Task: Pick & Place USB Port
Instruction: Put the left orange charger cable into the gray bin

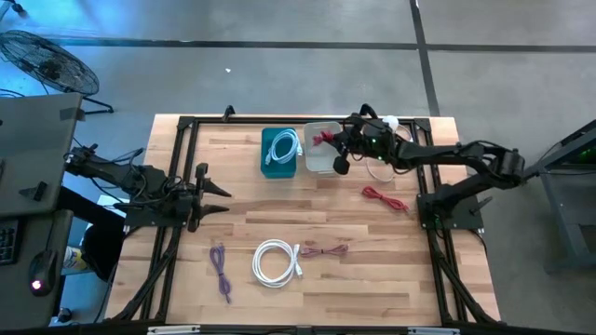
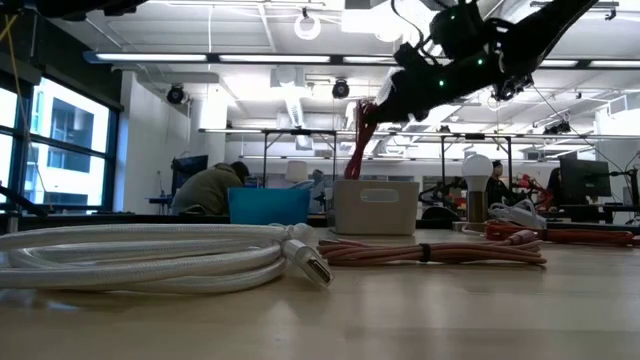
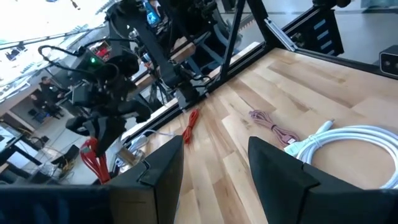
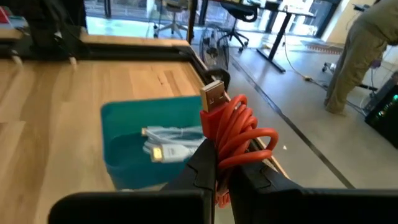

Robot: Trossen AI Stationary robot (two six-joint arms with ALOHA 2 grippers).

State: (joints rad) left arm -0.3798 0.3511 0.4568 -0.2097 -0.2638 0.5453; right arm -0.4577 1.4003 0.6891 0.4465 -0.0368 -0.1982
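My right gripper [image 1: 331,141] is shut on a coiled red USB cable [image 4: 233,134] and holds it above a pale grey bin [image 1: 318,163] at the table's far side. In the low view the cable [image 2: 356,150] hangs over that bin [image 2: 376,207]. Next to it stands a teal bin [image 1: 279,154] with a white cable [image 4: 166,144] lying inside. My left gripper [image 1: 220,192] waits open at the table's left side, nothing between its fingers [image 3: 163,171]. My right gripper pinches the bundled loops of the red cable [image 4: 219,149] between its two fingers. It comes slanting down from the table's right side. The loops and the metal USB plug [image 4: 214,96] stick out past the fingertips. The cable is lifted clear, its lower end [image 2: 352,170] dangling above the grey bin.
On the wood lie a white cable coil [image 1: 277,261], a pink cable [image 1: 322,249], a purple cable [image 1: 221,271] and another red cable [image 1: 384,197]. A black frame [image 1: 186,140] borders the table. People and desks show in the room beyond.
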